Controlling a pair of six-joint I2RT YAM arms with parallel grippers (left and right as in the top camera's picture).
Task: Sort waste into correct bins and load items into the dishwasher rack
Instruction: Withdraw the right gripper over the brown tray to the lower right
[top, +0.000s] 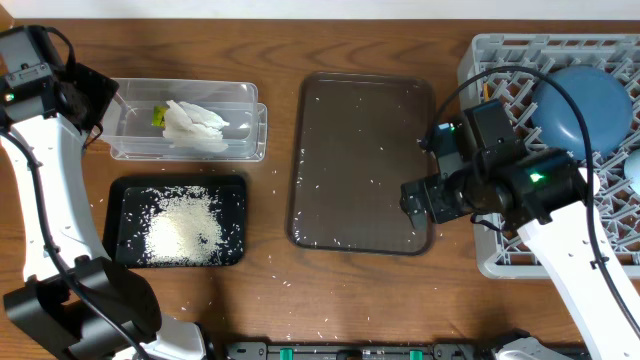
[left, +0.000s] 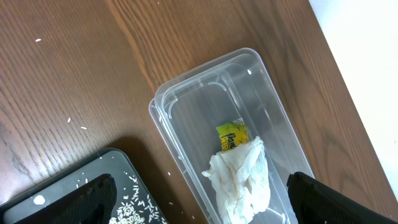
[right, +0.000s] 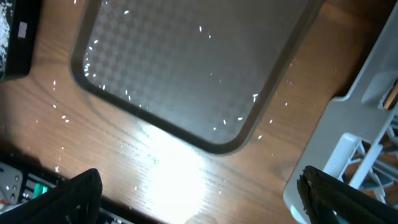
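Right claw (right: 199, 200) just beside dishwasher rack (right: 364, 99)

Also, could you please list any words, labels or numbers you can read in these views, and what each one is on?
Nothing is legible.
Snack wrapper in the clear tub: dark print, too blurred to read.
Black tray: a small pale label, too small to read.
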